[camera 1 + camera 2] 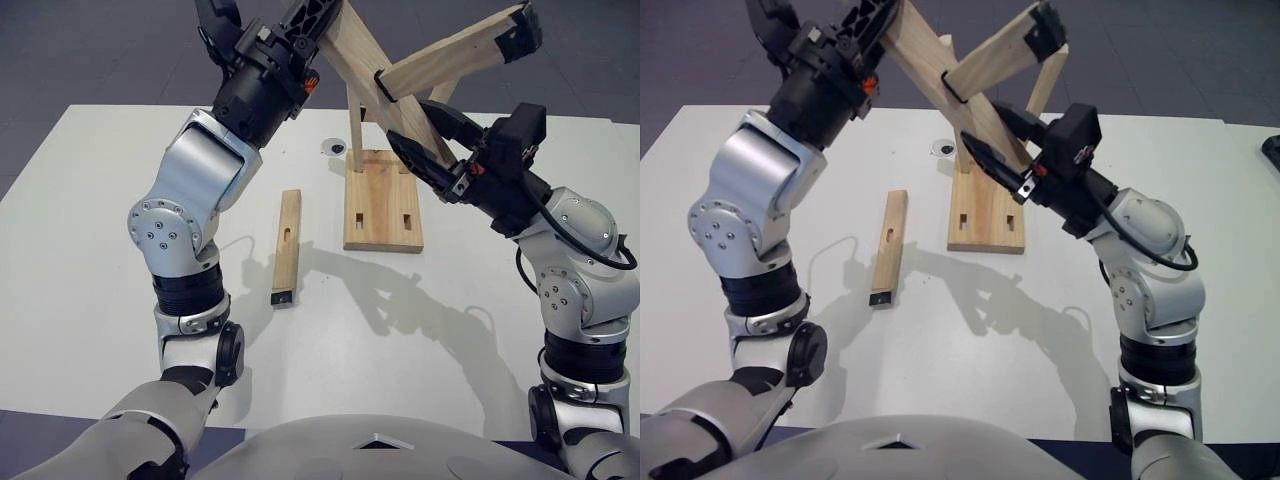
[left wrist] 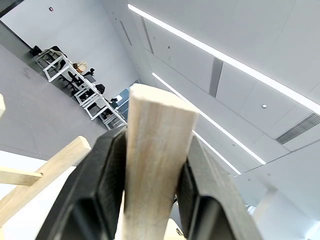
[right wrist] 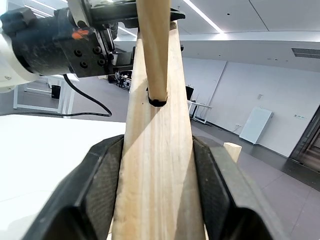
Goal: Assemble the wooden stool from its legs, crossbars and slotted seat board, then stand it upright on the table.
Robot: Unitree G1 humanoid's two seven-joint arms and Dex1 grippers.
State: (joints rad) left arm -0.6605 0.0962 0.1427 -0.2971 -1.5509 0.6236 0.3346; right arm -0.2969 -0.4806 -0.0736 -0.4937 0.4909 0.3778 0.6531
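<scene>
Right end effector (image 3: pixel 157 195) tight around a wooden leg (image 3: pixel 157 145), crossbar (image 3: pixel 152 47) socketed in its hole.

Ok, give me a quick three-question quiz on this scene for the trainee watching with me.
1. True or false: the seat board is lifted off the table.
2. What lies loose on the table, to the robot's left of the seat board?
A) a wooden leg
B) a hammer
C) a screwdriver
3. Which grips the raised assembly: the left hand, the right hand, or both?

Key: 1 false, it lies flat on the table. 2 A. 3 both, each shut on wood.
</scene>
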